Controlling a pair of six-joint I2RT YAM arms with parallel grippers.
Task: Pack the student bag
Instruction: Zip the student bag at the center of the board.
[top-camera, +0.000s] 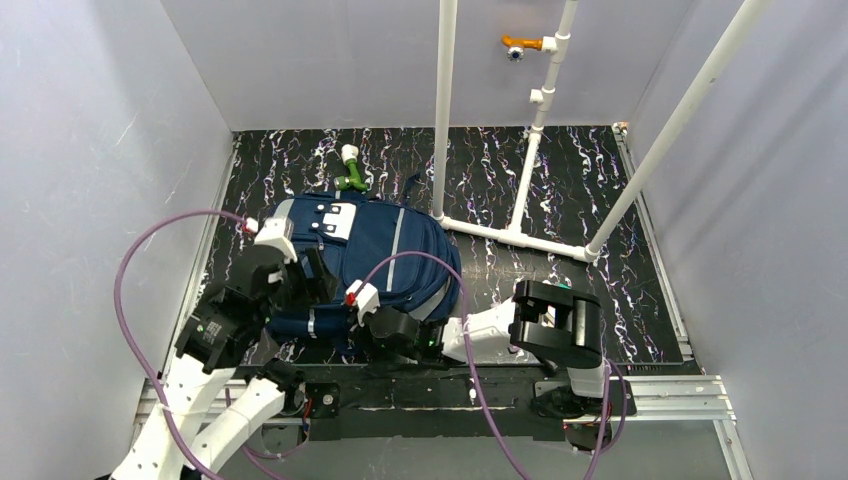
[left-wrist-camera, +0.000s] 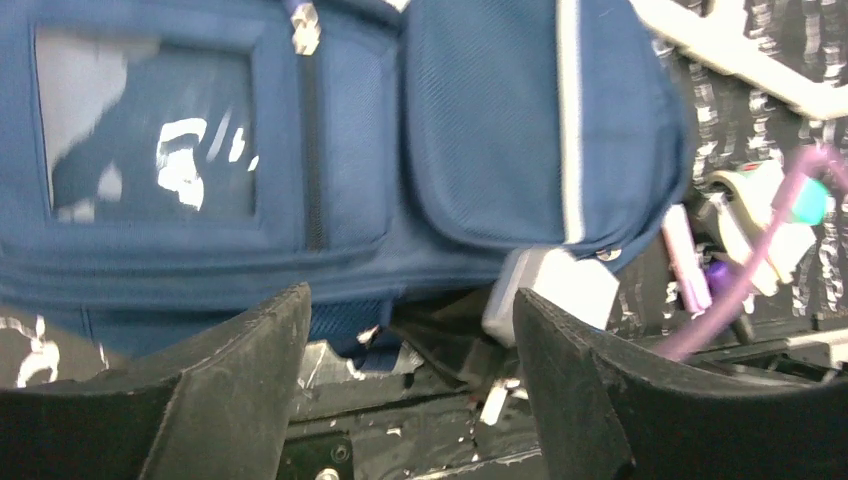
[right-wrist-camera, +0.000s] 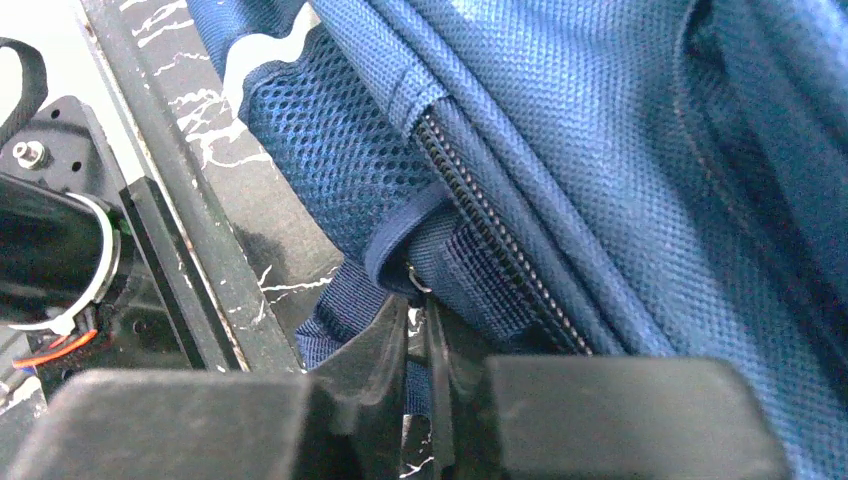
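The bag (top-camera: 395, 250) lay flat on the mat (top-camera: 600, 200), near and left of centre, right in front of both arms. A green and white item (top-camera: 350, 176) lay just beyond its far end.

Our left gripper (top-camera: 300, 278) hung over the bag's near edge with its jaws spread wide and nothing between them. In its wrist view we looked past the fingers (left-wrist-camera: 250, 360) at the pocket window (left-wrist-camera: 150, 130) and a side pocket.

Our right gripper (right-wrist-camera: 415, 310) was low at the bag's near side. Its jaws were pressed almost together on what we took for the zip pull (right-wrist-camera: 417, 280), where the zip (right-wrist-camera: 500, 240) met the mesh.

We judged the bag soft and limp. The fabric would fold and drag rather than hold its shape, and it looked light if unfilled. The weave offered friction but no firm edge. The pull, the straps or a pinched fold of cloth seemed the best holds. One gripper would have to pin the body while the other drew the zip, or the whole bag would slide on the mat.
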